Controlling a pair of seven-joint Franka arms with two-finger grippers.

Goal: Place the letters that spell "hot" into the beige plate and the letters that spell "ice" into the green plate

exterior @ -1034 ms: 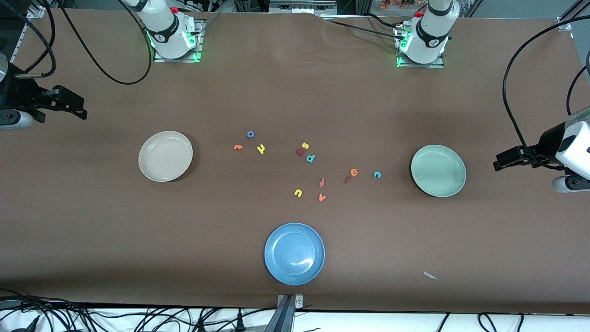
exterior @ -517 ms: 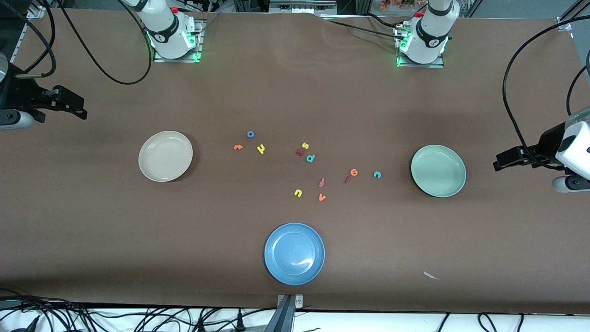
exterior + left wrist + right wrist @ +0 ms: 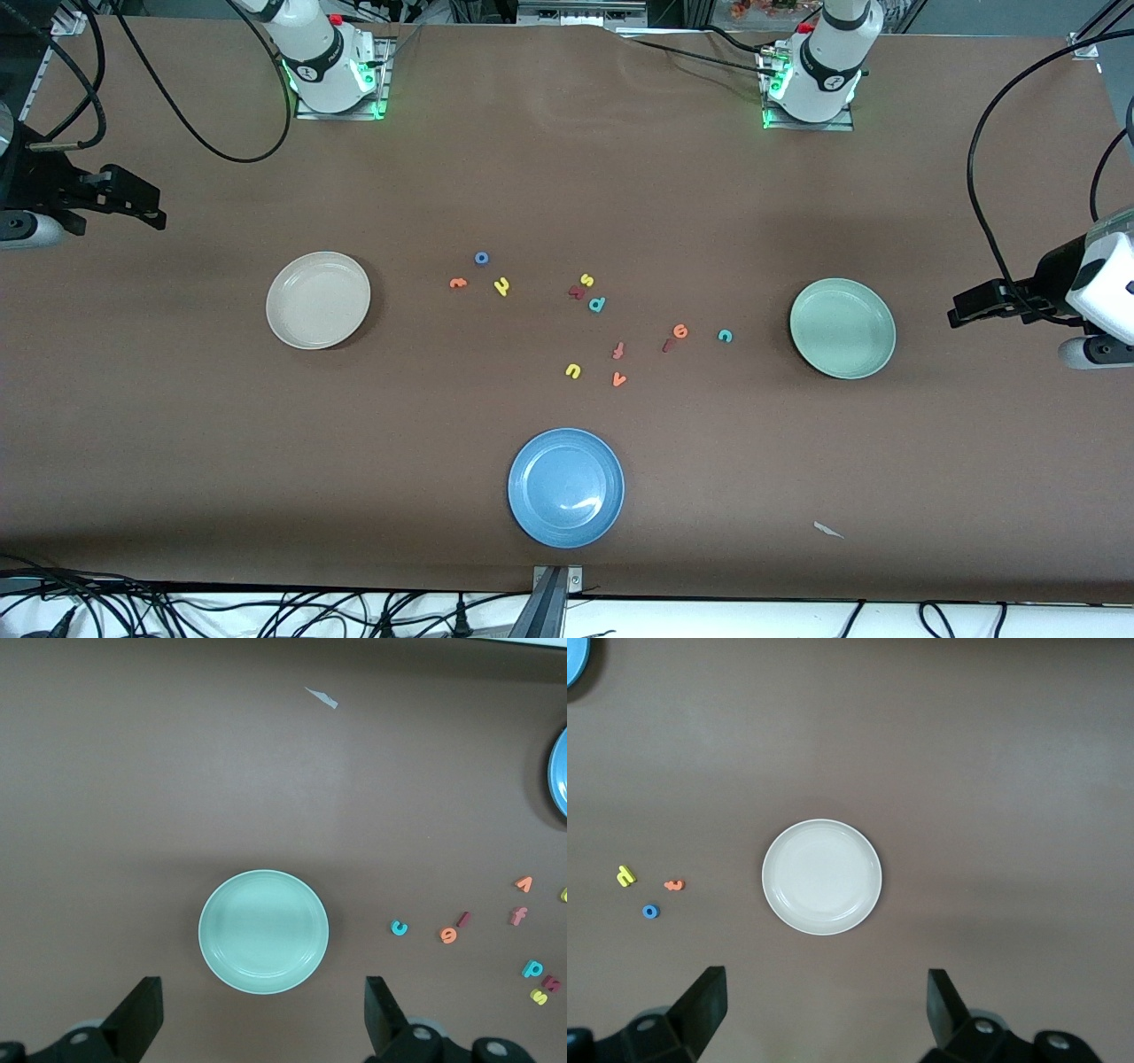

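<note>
Black fingers stand spread wide on both arms, with nothing between them. The left gripper [image 3: 259, 1019] hangs high at its end of the table, past the green plate [image 3: 842, 328], and the right gripper [image 3: 824, 1014] hangs high at the other end, past the beige plate [image 3: 318, 299]. Both arms look to be waiting.

Nothing of the task is done yet, judging by how things lie: all six letters are on the brown table [image 3: 567, 177], so six placements remain.

For "hot", the blue o [image 3: 481, 258], orange t [image 3: 457, 283] and yellow h [image 3: 501, 286] lie close together between the beige plate and the middle of the table. For "ice", the orange e [image 3: 679, 330] and dark red i [image 3: 668, 346] lie just beside each other, with the teal c [image 3: 725, 335] near them, toward the green plate.

The beige plate is empty. So is the green plate, and so is the blue plate [image 3: 566, 487], nearest the front camera. Spare letters, a yellow s [image 3: 586, 280], teal p [image 3: 596, 304], yellow u [image 3: 572, 370] and orange v [image 3: 618, 379] among them, lie scattered in the middle.
</note>
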